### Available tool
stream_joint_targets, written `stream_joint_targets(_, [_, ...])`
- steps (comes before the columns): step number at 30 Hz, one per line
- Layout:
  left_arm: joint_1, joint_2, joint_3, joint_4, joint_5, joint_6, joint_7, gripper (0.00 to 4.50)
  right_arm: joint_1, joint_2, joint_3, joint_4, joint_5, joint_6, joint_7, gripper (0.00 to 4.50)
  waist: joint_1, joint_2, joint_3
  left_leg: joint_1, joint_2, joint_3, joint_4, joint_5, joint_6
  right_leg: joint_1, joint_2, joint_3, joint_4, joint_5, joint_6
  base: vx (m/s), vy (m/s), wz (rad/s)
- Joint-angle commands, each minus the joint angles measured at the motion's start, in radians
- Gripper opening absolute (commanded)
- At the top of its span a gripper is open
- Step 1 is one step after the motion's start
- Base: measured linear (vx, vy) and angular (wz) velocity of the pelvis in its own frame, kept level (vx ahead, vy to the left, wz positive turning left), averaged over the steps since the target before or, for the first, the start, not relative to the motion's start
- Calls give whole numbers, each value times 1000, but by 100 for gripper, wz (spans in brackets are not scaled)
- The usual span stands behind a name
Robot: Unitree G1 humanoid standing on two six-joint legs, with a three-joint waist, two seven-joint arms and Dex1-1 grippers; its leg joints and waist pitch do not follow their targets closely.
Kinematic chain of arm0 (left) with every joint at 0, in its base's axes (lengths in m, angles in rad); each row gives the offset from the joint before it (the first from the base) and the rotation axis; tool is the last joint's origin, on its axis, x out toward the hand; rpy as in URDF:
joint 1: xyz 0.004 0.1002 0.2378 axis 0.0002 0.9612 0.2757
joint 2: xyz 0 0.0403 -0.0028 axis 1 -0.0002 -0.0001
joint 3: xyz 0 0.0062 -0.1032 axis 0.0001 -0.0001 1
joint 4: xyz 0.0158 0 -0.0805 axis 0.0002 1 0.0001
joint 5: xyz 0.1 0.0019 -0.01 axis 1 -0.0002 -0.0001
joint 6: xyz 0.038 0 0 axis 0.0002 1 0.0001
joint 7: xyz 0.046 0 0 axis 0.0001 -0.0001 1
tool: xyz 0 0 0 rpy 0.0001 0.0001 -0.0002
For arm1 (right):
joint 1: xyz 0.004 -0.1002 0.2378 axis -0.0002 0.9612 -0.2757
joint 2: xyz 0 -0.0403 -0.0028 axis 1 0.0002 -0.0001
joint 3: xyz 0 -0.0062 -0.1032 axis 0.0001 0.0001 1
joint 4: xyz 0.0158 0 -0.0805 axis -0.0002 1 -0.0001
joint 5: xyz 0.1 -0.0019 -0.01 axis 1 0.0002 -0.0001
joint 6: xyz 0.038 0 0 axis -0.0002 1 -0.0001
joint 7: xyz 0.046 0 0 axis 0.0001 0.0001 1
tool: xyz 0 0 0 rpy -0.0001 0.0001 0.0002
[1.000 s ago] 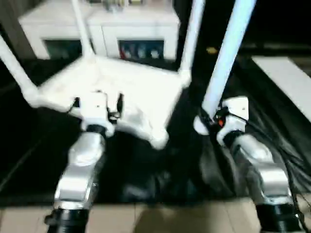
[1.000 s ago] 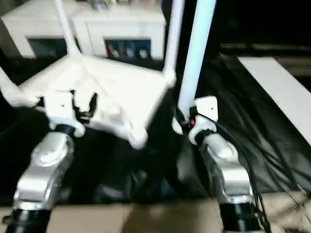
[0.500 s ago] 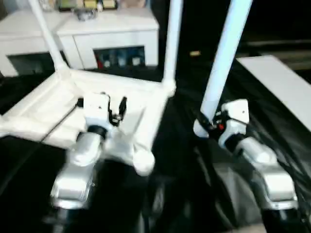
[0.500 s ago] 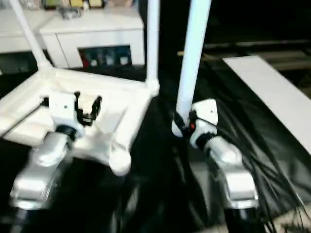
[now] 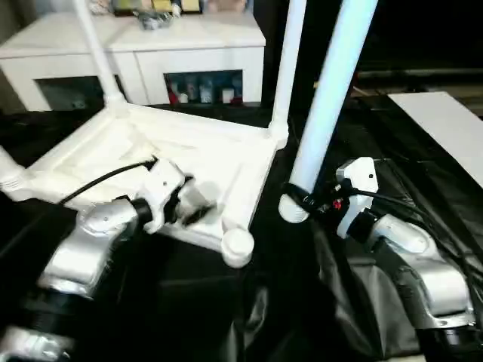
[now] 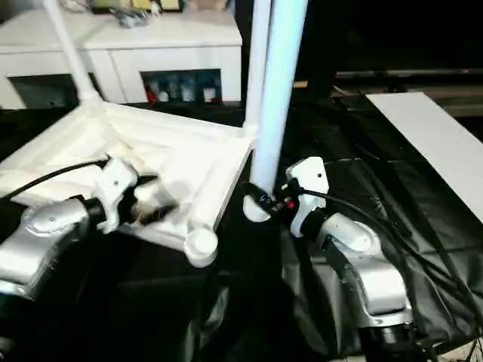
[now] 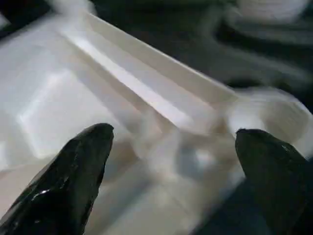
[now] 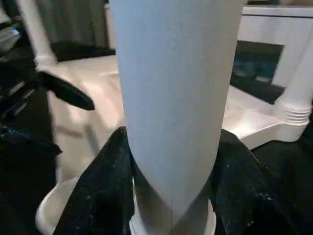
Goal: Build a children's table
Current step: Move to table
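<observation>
The children's table lies upside down on black cloth, its ribbed white tabletop point(image 5: 226, 162) facing up. White legs stand in the far-left point(image 5: 94, 45), far-right point(image 5: 285, 68) and left point(image 5: 6, 170) corner sockets. The near-right socket point(image 5: 237, 245) is empty. My right gripper point(image 5: 302, 197) is shut on the fourth leg point(image 5: 324, 98), held upright just right of that socket; its fingers point(image 8: 105, 176) wrap the tube point(image 8: 171, 88) near its thick end. My left gripper point(image 5: 198, 207) hovers open over the tabletop's underside point(image 7: 122, 98), its fingers point(image 7: 73, 181) wide apart with nothing between them.
A white cabinet with glass doors point(image 5: 189, 53) stands behind the tabletop. A flat white board point(image 5: 449, 124) lies at the right. Crumpled black cloth point(image 5: 189, 302) covers the floor in front, and cables run along my right forearm point(image 5: 423, 271).
The camera has shifted. My left gripper has turned sideways over the tabletop and spread its fingers wider. My right gripper still holds the leg, now a little closer to the empty socket.
</observation>
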State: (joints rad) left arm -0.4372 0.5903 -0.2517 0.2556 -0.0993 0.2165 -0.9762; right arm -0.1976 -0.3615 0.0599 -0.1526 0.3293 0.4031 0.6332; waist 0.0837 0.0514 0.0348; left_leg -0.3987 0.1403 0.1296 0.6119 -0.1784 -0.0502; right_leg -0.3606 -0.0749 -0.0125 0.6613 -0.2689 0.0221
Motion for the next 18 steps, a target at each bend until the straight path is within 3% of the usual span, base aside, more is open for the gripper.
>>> stream_joint_targets(1, [-45,19,-39,49,43,-39,-57,445,-5,-6,6,-17,10,2,13,185,-6,0,-37,39,62,-26,-102,-476,-73,5,-73,37,-124,-411,-128,0,0,0])
stream_joint_targets(3, [-74,28,-63,95,63,-62,-83,445,-3,-9,5,-19,10,3,21,185,-5,1,-47,31,65,-20,-106,-383,-58,11,-71,32,-112,-286,-144,0,0,0])
stream_joint_targets(5, [-109,25,-78,150,84,-92,-111,445,0,-14,6,-23,9,6,30,185,-6,0,-48,33,64,-13,-105,-368,-41,7,-68,27,-116,-281,-153,0,0,0])
stream_joint_targets(8, [-159,25,-111,239,132,-143,-135,445,4,-20,10,-26,12,10,45,185,-5,-6,-46,34,66,-8,-103,-373,-40,1,-72,30,-121,-314,-155,0,0,0])
stream_joint_targets(11, [-197,19,-130,310,149,-173,-160,418,6,-25,17,-24,17,9,55,185,0,-4,-47,36,69,-5,-100,-370,-40,-4,-76,32,-122,-328,-159,0,0,0])
stream_joint_targets(14, [-240,18,-169,402,196,-225,-187,391,7,-29,29,-20,12,6,64,185,1,-6,-49,33,71,-3,-101,-339,-32,-3,-74,32,-119,-275,-166,0,0,0])
stream_joint_targets(18, [-280,16,-192,495,234,-262,-206,365,11,-30,34,-24,6,3,72,185,2,-4,-55,26,72,2,-96,-264,-11,5,-73,28,-106,-134,-194,0,0,0])
